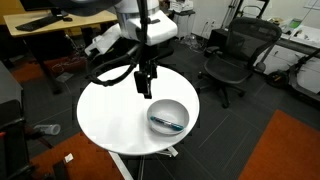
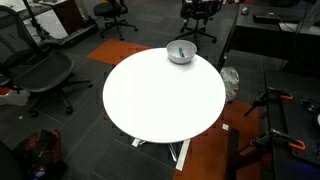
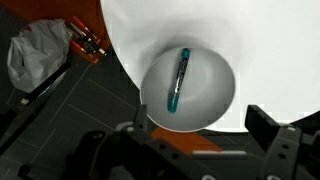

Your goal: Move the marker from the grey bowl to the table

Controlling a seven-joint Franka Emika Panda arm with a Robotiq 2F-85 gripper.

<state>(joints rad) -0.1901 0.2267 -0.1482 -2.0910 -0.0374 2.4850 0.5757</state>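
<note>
The marker [image 3: 180,80], dark with a teal-blue end, lies inside the grey bowl [image 3: 215,95] near one edge of the round white table [image 3: 140,30]. The marker also shows in the bowl in an exterior view [image 1: 167,124]. The bowl [image 1: 180,108] [image 2: 181,52] and the table [image 1: 110,110] [image 2: 160,100] show in both exterior views. My gripper [image 1: 146,90] hangs above the table beside the bowl, well clear of it. In the wrist view my gripper [image 3: 200,135] is open and empty, its fingers on either side of the bowl's near rim.
Black office chairs [image 1: 232,55] [image 2: 40,70] stand around the table. A light-wood desk [image 1: 60,20] is at the back. An orange carpet [image 1: 285,145] lies on the dark floor. A grey plastic bag [image 3: 38,50] and orange-handled tools [image 3: 88,40] lie on the floor beside the table.
</note>
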